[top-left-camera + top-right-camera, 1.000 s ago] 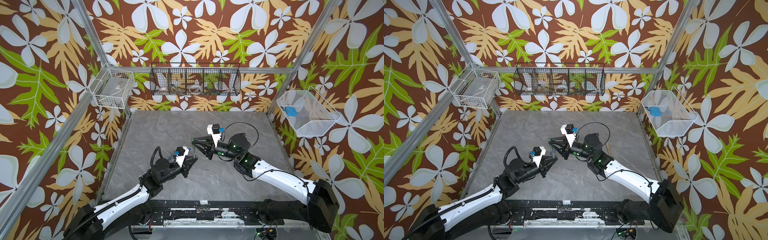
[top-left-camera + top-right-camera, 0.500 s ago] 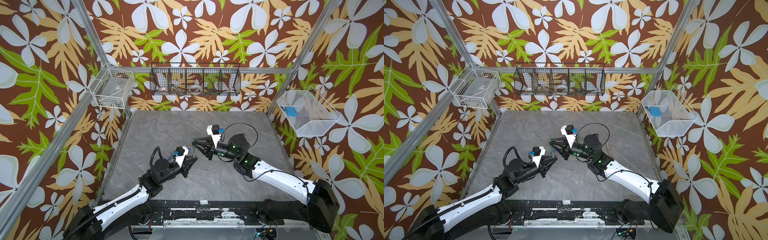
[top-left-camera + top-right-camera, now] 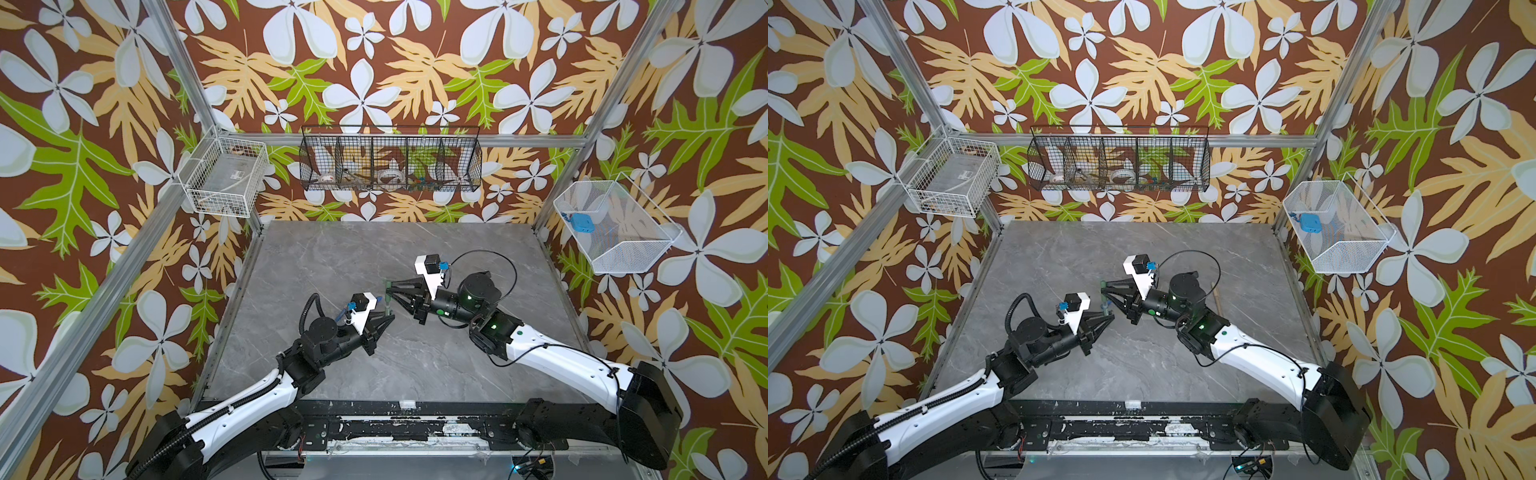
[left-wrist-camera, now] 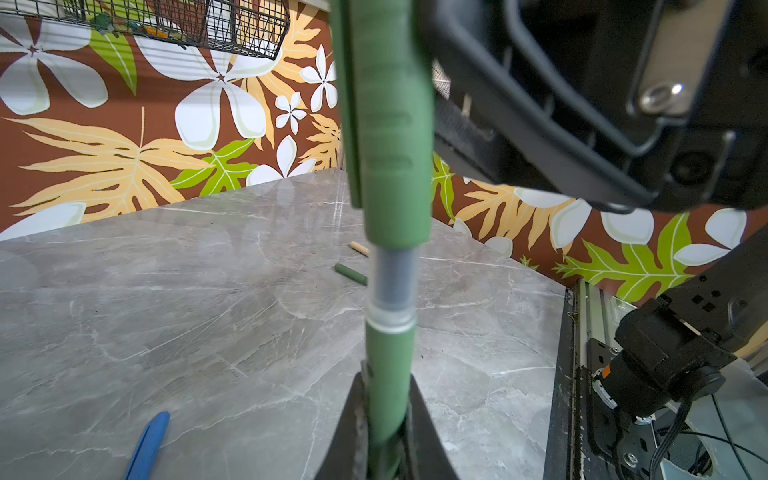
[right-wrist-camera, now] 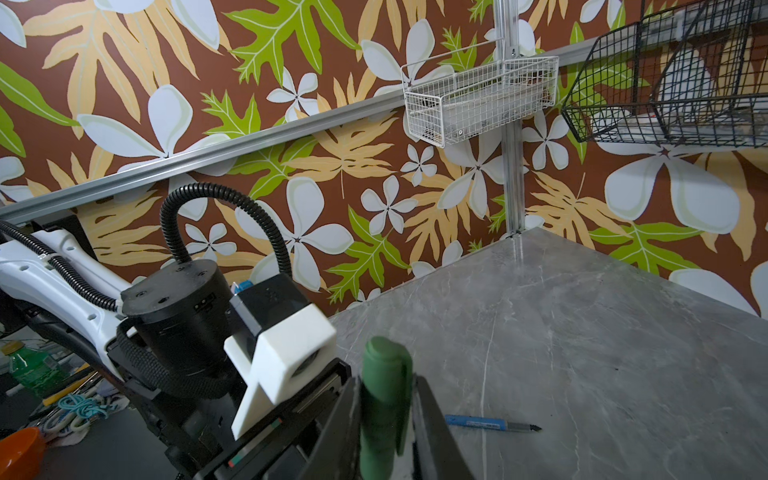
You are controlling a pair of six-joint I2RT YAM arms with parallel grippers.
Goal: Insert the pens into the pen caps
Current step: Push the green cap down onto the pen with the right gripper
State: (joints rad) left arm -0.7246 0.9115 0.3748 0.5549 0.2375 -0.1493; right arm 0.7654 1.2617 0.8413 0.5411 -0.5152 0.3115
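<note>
The left gripper (image 4: 388, 386) is pinched on the lower barrel of a green pen (image 4: 390, 353), holding it upright above the table (image 4: 208, 332). The right gripper (image 5: 386, 386) is clamped across a green cap (image 5: 384, 357) directly over it. From the left wrist view, the cap's mouth sits over the pen's clear front section. The tip is hidden inside and a band of clear plastic shows below the rim, so I'd say the pen is started but not seated. In both top views the two grippers meet tip to tip near the middle of the table.

To finish this well, I'd press the two together along the pen's own line with no sideways lean. The pen is gripped well away from the joint and could swivel in the jaws. I'd push until the cap's rim meets the collar of the green barrel, then release one side only.

Further out, a blue pen (image 5: 490, 424) lies uncapped on the table. A green piece (image 4: 351, 274) and a tan end (image 4: 359, 248) lie beyond, both partly hidden behind the held pen
</note>
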